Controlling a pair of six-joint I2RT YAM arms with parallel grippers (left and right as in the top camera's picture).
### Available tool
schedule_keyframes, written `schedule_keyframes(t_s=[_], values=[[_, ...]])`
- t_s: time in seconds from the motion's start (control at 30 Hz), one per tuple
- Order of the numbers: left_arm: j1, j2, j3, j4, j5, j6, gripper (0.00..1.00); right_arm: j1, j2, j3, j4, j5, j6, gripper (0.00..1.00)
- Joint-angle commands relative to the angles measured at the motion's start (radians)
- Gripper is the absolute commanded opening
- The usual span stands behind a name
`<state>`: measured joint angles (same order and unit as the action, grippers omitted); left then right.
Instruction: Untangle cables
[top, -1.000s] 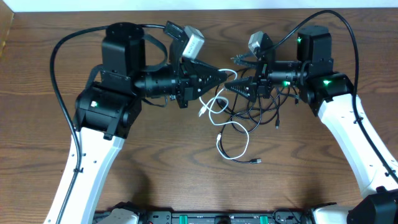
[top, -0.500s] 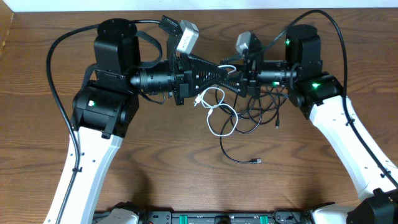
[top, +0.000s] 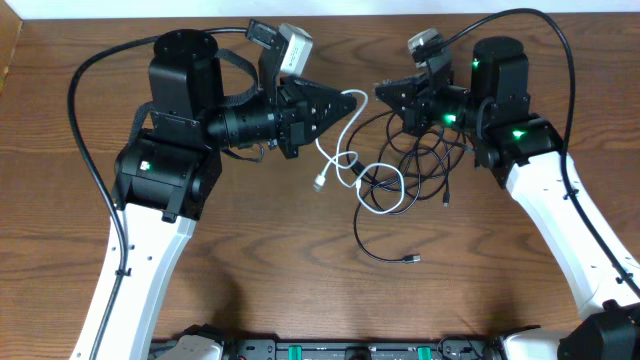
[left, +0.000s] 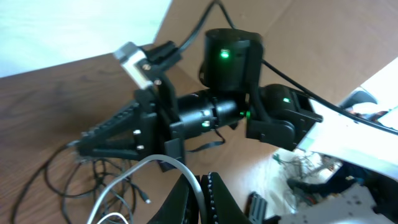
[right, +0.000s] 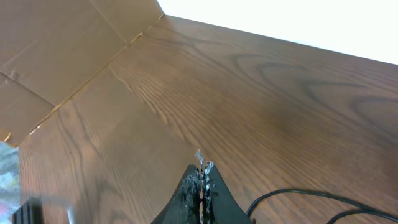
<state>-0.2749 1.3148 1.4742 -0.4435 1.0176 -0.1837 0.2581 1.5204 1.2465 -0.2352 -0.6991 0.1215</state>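
Evidently both pairs of fingers are pinched fully shut, tips near each other. The left gripper (top: 352, 100) holds the short, thin white cable (left: 144, 163), and the right gripper (top: 382, 92) is shut on nothing above the long, thin black cables (top: 425, 170) – their tangle lies just below both tips on the brown wooden table (top: 300, 290). Pulling could cinch the white loop into the snarl – or let a strand slip.
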Motion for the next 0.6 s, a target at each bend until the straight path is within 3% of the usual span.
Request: schedule_keyframes(t_s=[0.0,0.07,0.1,0.13,0.2,0.33,0.57], values=[[0.006,-0.008,0.014,0.004,-0.051,-0.005,0.07,0.001,0.005,0.003,-0.002,-0.071,-0.048,0.04],[0.006,-0.008,0.014,0.004,-0.050,-0.005,0.08,0.001,0.005,0.003,-0.014,-0.182,-0.162,0.40],[0.006,-0.008,0.014,0.004,-0.050,-0.005,0.07,0.001,0.005,0.003,-0.022,-0.219,-0.203,0.53],[0.006,-0.008,0.014,0.003,-0.050,-0.006,0.07,0.001,0.005,0.003,-0.034,-0.253,-0.242,0.64],[0.006,-0.008,0.014,0.003,-0.050,-0.006,0.07,0.002,0.005,0.003,-0.065,-0.299,-0.309,0.73],[0.006,-0.008,0.014,0.004,-0.046,-0.014,0.07,0.006,0.005,0.002,-0.089,-0.314,-0.344,0.77],[0.006,-0.008,0.014,0.004,-0.031,-0.022,0.08,0.085,0.027,0.002,0.069,-0.319,-0.247,0.69]])
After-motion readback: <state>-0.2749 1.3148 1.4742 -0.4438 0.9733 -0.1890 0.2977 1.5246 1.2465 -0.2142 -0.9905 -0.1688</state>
